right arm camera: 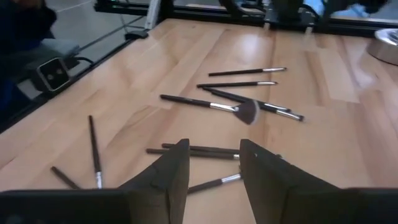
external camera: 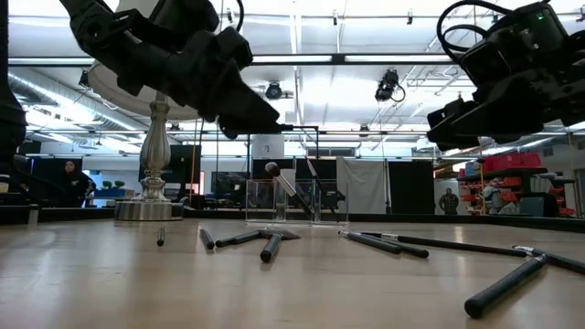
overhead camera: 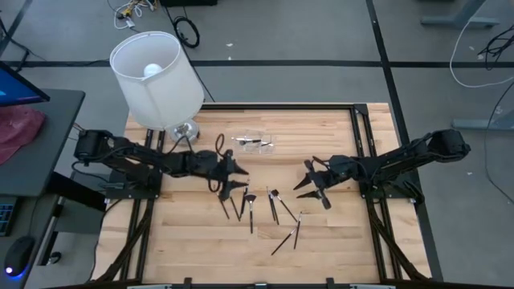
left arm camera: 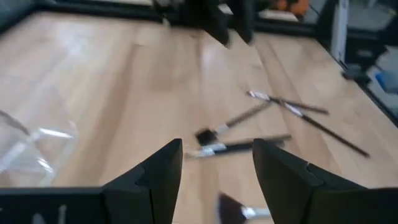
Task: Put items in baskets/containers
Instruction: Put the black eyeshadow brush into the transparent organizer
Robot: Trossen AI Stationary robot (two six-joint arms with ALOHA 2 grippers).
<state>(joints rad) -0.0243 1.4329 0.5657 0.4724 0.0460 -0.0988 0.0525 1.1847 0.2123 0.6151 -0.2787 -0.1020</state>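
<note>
Several thin dark-handled makeup brushes [overhead camera: 269, 213] lie flat and scattered on the wooden table's middle; they also show as brushes [right arm camera: 239, 84] in the right wrist view and brushes [left arm camera: 239, 146] in the left wrist view. A small clear container [overhead camera: 255, 143] stands farther back, holding a few brushes that lean inside it [external camera: 291, 194]. My left gripper [overhead camera: 239, 178] hovers open above the table, left of the brushes, with nothing between its fingers [left arm camera: 158, 177]. My right gripper [overhead camera: 303, 181] hovers open to their right, also holding nothing.
A lamp with a white shade [overhead camera: 157, 76] stands on its metal base [overhead camera: 185, 130] at the far left, close to my left arm. Black frame rails [overhead camera: 361, 136] run along the table's sides. Bare wood [overhead camera: 193, 249] lies toward the near edge.
</note>
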